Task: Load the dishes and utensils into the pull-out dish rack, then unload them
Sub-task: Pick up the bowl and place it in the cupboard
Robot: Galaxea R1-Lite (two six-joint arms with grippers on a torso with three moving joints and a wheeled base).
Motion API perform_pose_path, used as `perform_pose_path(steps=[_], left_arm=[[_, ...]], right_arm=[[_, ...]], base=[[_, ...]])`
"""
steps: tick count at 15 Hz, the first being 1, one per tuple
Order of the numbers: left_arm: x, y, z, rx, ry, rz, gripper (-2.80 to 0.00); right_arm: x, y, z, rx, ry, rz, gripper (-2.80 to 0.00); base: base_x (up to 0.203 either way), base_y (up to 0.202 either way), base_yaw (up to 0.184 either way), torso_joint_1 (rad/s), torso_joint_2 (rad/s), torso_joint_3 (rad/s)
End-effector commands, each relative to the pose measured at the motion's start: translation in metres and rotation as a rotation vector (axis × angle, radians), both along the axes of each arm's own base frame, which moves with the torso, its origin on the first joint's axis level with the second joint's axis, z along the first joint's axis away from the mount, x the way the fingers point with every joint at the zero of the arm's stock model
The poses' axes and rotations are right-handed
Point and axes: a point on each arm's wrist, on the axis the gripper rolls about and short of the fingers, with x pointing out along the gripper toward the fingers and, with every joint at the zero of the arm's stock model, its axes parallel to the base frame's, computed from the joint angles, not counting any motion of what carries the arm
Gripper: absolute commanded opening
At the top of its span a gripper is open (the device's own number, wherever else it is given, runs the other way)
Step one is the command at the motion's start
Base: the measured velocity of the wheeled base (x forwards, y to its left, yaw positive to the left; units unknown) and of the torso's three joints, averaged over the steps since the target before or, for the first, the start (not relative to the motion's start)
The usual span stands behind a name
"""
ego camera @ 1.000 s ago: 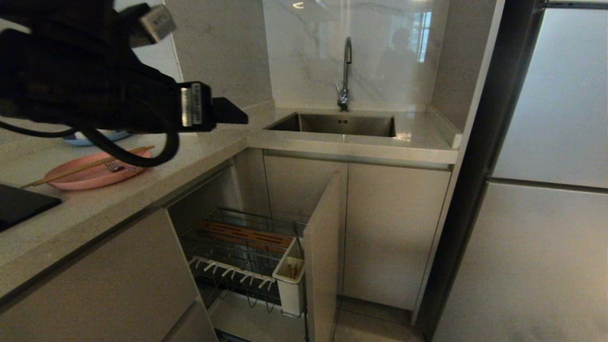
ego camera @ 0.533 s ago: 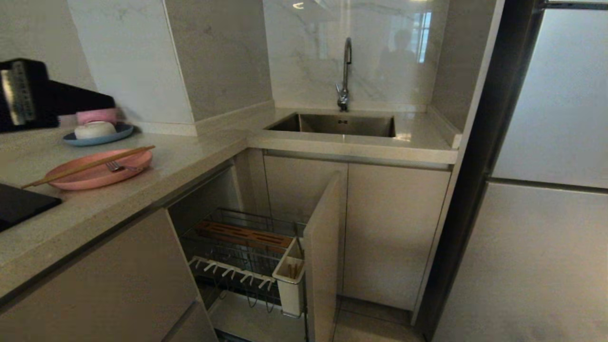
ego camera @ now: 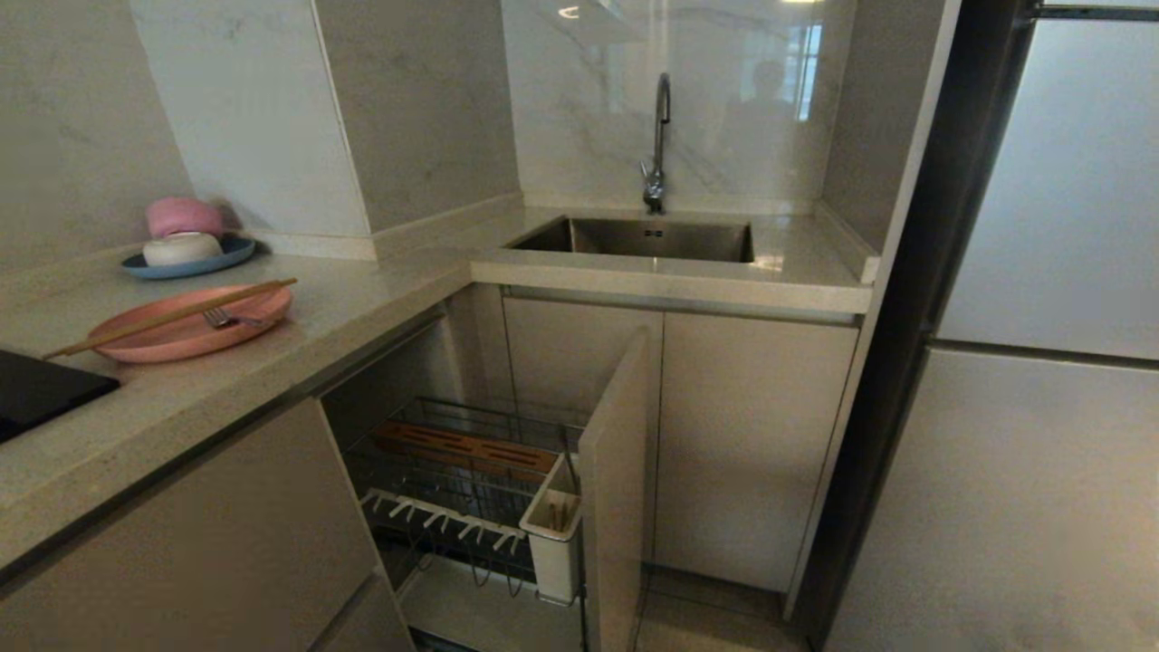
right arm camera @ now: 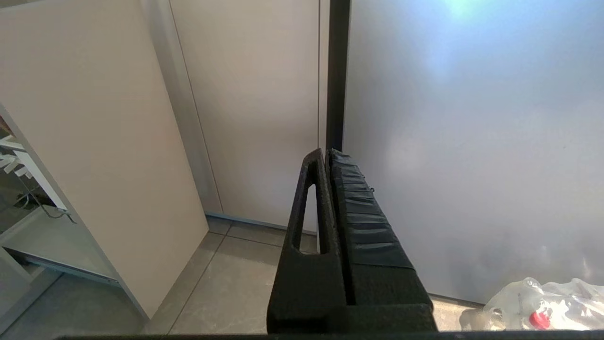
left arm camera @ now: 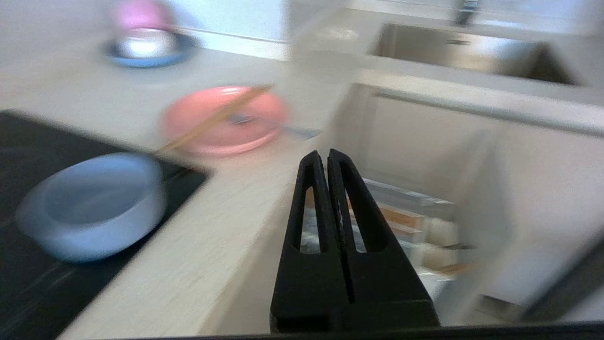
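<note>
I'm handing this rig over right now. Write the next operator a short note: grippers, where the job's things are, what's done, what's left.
Left gripper: shut, empty, in the air off the counter edge, outside the head view. Right gripper: shut, empty, parked low facing the cabinets.
Pink plate lies on the counter with the chopsticks and fork across it. Blue-grey bowl sits on the black cooktop.
Pull-out dish rack is pulled out; no dishes in it. Its white utensil cup seems to hold some sticks.
Done: rack open. Left: by the look of it, all the loading, then the unloading.
</note>
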Motion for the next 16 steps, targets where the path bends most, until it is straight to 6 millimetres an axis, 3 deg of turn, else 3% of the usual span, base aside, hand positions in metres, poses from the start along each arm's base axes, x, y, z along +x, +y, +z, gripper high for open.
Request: perform_pose_path(steps=[1,3,6,8,11,14,16], left_arm=[[-0.044,0.002,-0.020,0.025,-0.069,0.044,-2.80],[-0.062,0.001,-0.044,0.059,-0.067,0.071,-2.80],[-0.087,-0.004,-0.098,0.115,-0.059,0.051,-2.80],[-0.085,-0.007,-0.126,0.133,-0.029,0.025,-2.80],[-0.070,-0.007,-0.131,0.120,-0.117,0.004,-2.80],[-0.072,-0.004,-0.134,0.128,-0.151,-0.086,-2.80],[-0.077,-0.002,-0.156,0.162,-0.159,-0.112,-2.80]], right_arm=[[0.000,0.000,0.000,0.000,0.000,0.000,-2.80],[0.000,0.000,0.000,0.000,0.000,0.000,-2.80],[0.000,0.000,0.000,0.000,0.000,0.000,-2.80],[0.000,0.000,0.000,0.000,0.000,0.000,-2.80],[0.000,0.000,0.000,0.000,0.000,0.000,-2.80],[0.000,0.000,0.000,0.000,0.002,0.000,-2.80],[0.000,0.000,0.000,0.000,0.001,0.000,-2.80]], base=[[0.000,0.000,0.000,0.000,0.00,0.000],[0.000,0.000,0.000,0.000,0.00,0.000],[0.000,0.000,0.000,0.000,0.00,0.000],[0.000,0.000,0.000,0.000,0.00,0.000],[0.000,0.000,0.000,0.000,0.00,0.000],[0.000,0.000,0.000,0.000,0.00,0.000],[0.000,0.000,0.000,0.000,0.00,0.000]])
